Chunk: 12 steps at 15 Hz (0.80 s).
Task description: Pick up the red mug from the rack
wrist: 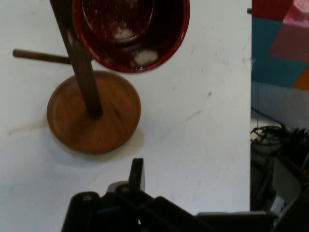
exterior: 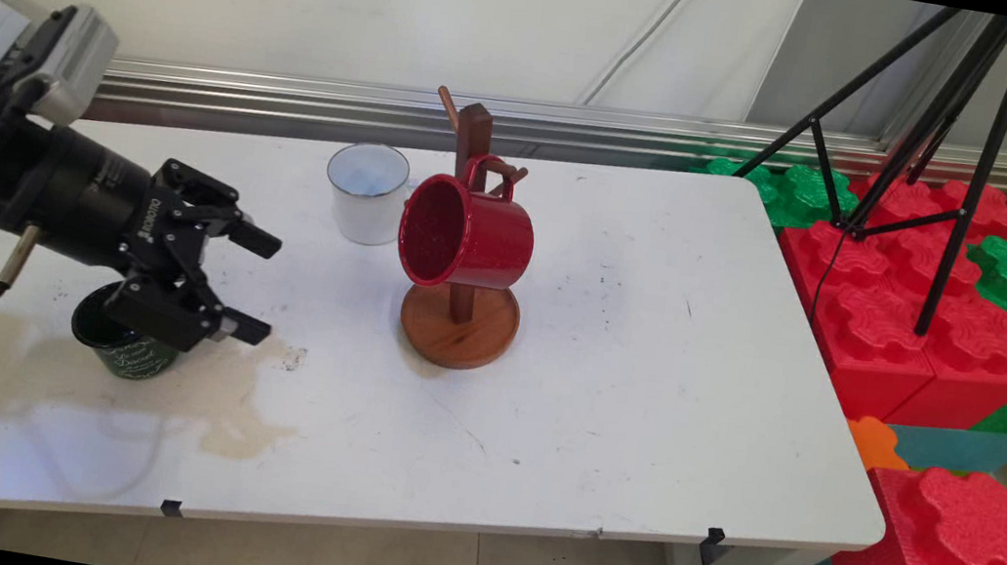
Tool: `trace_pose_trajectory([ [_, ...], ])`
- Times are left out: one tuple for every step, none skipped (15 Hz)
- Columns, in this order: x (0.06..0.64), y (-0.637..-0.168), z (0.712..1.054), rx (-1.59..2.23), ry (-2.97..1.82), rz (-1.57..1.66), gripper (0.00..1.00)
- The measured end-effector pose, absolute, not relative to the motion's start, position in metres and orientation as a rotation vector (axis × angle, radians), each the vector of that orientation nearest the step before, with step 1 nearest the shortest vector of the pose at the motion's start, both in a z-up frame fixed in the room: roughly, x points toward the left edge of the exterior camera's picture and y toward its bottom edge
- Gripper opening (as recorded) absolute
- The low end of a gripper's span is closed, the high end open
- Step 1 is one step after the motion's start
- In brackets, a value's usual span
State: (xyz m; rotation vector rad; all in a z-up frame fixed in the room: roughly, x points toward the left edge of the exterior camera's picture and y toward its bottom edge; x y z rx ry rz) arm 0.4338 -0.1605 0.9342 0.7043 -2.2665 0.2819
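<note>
Gripper hangs over the table's left side, fingers spread wide and holding nothing, pointing right toward the mug tree. You see a red mug hung by its handle on a peg of that tree, its long axis near level and its mouth facing left toward the gripper. Just under the gripper stands a dark green mug upright. A white mug stands upright near the back edge, just left of the tree.

We see even, soft daylight on the white table; shadows are faint, one lies pale under the wooden stand. In the hand view the red mug looks slightly blurred, with white glare spots inside.
</note>
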Motion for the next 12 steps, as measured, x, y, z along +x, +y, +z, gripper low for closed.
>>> trace_pose_trajectory([
  [0.428,-0.16,0.937,0.718,-2.255,0.28,1.0],
  [0.422,-0.159,0.94,0.731,-2.244,0.278,1.0],
  [0.417,-0.158,0.943,0.742,-2.236,0.278,1.0],
  [0.412,-0.158,0.945,0.756,-2.228,0.277,1.0],
  [0.406,-0.157,0.947,0.771,-2.222,0.276,1.0],
  [0.402,-0.156,0.949,0.783,-2.216,0.275,1.0],
  [0.399,-0.156,0.95,0.79,-2.212,0.273,1.0],
  [0.393,-0.156,0.952,0.803,-2.204,0.271,1.0],
  [0.388,-0.156,0.954,0.814,-2.195,0.27,1.0],
  [0.383,-0.157,0.955,0.828,-2.184,0.27,1.0],
  [0.378,-0.158,0.956,0.839,-2.175,0.27,1.0],
  [0.373,-0.159,0.957,0.851,-2.163,0.27,1.0],
])
